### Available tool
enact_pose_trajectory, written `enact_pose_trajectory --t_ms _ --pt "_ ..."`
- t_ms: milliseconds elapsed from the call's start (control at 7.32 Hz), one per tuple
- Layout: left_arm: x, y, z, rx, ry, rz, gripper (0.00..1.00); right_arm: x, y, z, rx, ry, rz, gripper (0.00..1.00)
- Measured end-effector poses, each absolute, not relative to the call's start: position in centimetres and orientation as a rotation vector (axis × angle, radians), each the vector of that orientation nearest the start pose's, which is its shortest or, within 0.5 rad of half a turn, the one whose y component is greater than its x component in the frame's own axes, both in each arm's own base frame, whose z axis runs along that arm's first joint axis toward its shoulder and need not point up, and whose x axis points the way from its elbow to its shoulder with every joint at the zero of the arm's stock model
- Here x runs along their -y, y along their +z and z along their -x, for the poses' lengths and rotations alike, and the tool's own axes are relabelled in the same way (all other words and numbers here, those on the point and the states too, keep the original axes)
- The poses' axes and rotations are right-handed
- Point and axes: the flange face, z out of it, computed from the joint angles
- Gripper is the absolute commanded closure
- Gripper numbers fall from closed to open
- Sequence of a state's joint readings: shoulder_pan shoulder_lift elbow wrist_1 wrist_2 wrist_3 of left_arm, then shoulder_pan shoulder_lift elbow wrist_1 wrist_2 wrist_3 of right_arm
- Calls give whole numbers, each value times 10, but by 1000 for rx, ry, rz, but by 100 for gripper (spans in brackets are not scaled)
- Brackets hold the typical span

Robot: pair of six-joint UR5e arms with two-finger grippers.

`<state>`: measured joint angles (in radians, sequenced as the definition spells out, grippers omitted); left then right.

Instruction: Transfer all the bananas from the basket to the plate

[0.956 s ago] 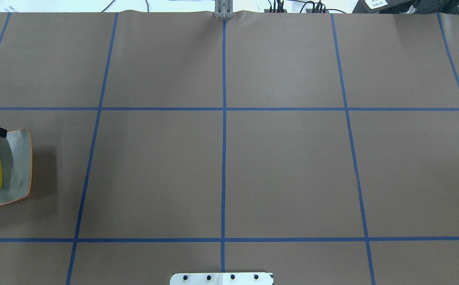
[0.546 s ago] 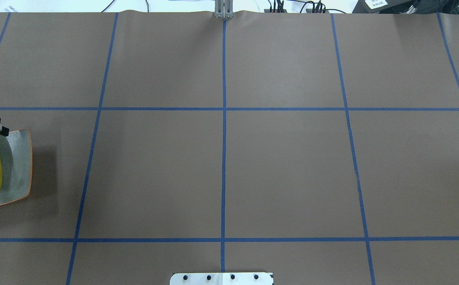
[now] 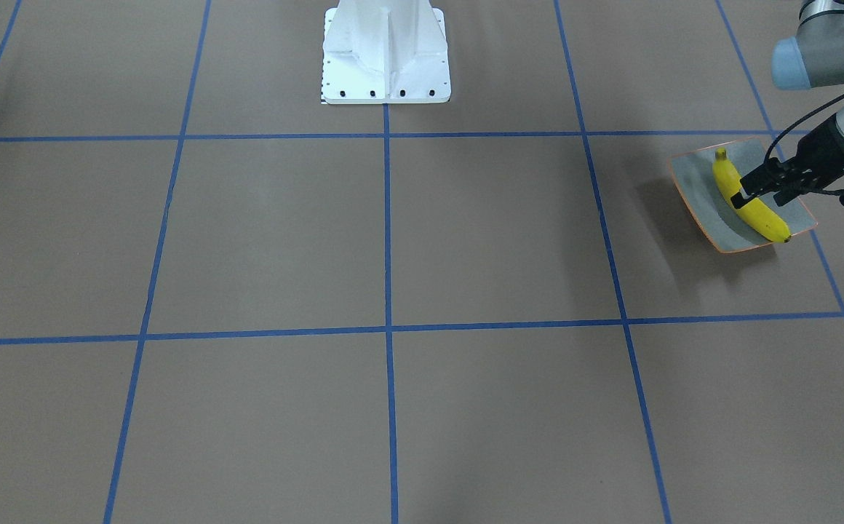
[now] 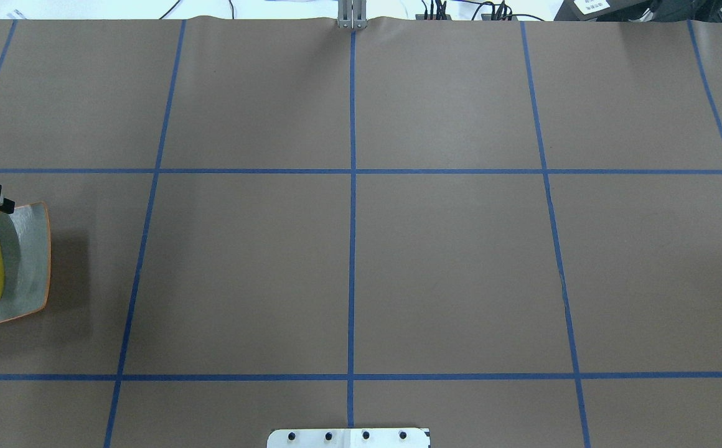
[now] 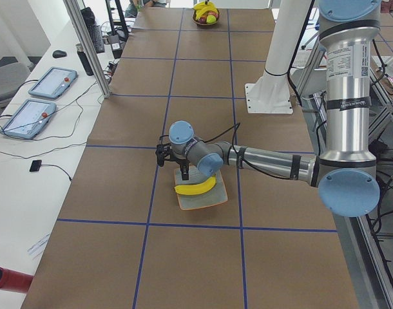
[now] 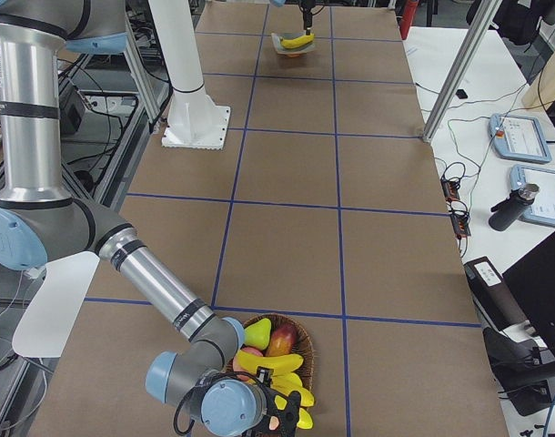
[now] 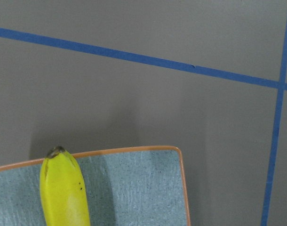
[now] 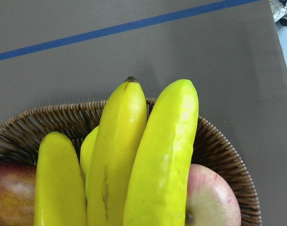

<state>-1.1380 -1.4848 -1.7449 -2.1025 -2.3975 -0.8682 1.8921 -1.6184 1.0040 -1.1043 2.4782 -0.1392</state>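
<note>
One yellow banana (image 3: 753,207) lies along the square grey-green plate (image 3: 691,189) at the table's left end. My left gripper (image 3: 749,195) hovers just over that banana's middle, open, and holds nothing. The left wrist view shows the banana's dark-tipped end (image 7: 63,188) and a plate corner (image 7: 143,188). At the right end, a wicker basket (image 6: 300,341) holds several bananas (image 8: 117,150) (image 8: 164,155) side by side among other fruit. My right gripper (image 6: 287,410) hangs low over them. It is open and starting to close.
The basket also holds a red-yellow apple (image 8: 209,197), a yellow-green pear (image 6: 257,332) and another yellow fruit (image 8: 59,183). The white robot base (image 3: 385,58) stands mid-table. Tablets and cables (image 5: 51,84) lie on the side bench.
My left gripper has barely moved and stays over the banana in the overhead view. The banana stays still on the plate.
</note>
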Motion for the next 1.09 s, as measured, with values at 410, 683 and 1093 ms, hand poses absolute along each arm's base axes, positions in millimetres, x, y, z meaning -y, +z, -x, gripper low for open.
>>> enact_pose_trajectory --t_ms 410,683,1093 --pt "456 547 -144 -990 -141 16 1 350 892 -174 923 244 -65 27" --pt "456 545 -144 -991 -141 13 1 349 892 -174 925 245 -64 77" --pt "455 544 -143 -992 -141 12 1 352 889 -174 932 242 -71 100"
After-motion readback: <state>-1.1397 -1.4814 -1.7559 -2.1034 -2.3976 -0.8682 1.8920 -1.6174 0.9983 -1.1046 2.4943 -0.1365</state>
